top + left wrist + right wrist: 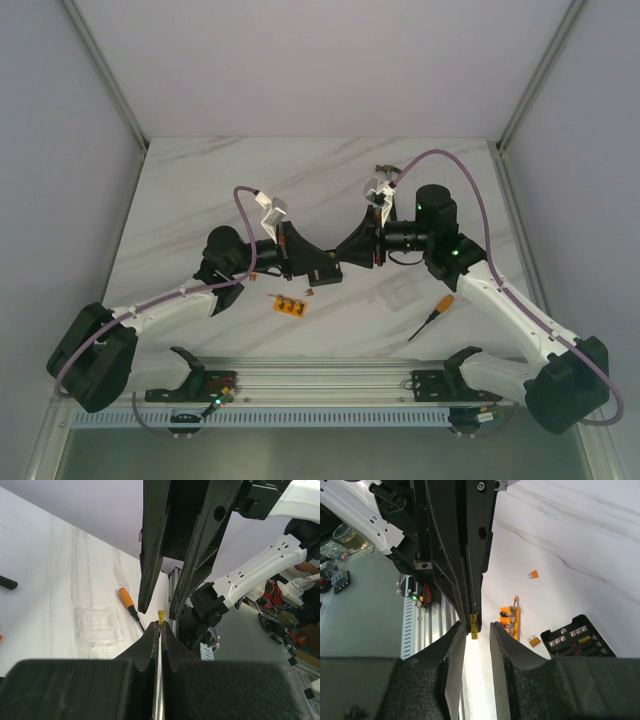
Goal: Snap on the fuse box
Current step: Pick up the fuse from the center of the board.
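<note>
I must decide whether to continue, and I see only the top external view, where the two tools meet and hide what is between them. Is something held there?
Observer: Yes. The left wrist view shows the left tool shut on a small yellow fuse that sticks out past its tips.
Operator: Has the right tool taken it?
Observer: Not yet. In the right wrist view the right tool stands open around the fuse, with a gap on one side.
Operator: And the fuse box?
Observer: The right wrist view shows the fuse box on the table, its top face uncovered, some slots filled.
</note>
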